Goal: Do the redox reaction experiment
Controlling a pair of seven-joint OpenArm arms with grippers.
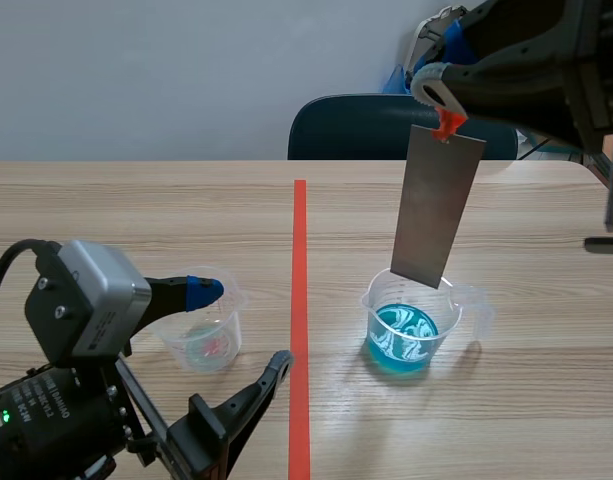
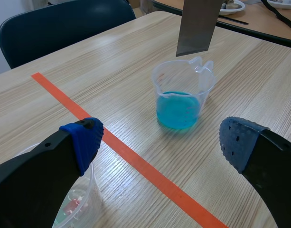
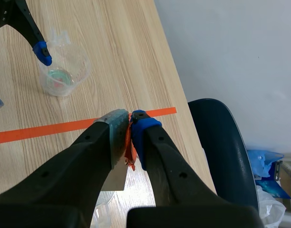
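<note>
A grey metal plate [image 1: 436, 205] hangs upright from an orange tab [image 1: 448, 125], and my raised right gripper [image 1: 441, 105] is shut on that tab. The plate's lower edge sits just above the rim of a clear beaker of blue liquid [image 1: 411, 325], right of the tape line. In the right wrist view the right gripper [image 3: 131, 126] pinches the tab [image 3: 130, 152] with the plate [image 3: 116, 178] below. My left gripper [image 1: 241, 328] stands open beside a small clear beaker [image 1: 201, 335] holding pale residue. The left wrist view shows the left gripper [image 2: 162, 142], blue beaker [image 2: 181, 97] and plate [image 2: 197, 26].
A dark blue chair [image 1: 386, 125] stands behind the table's far edge. An orange-red tape line [image 1: 300, 320] runs down the table's middle. Bare wood lies around both beakers. Another table with items [image 2: 240, 9] lies beyond.
</note>
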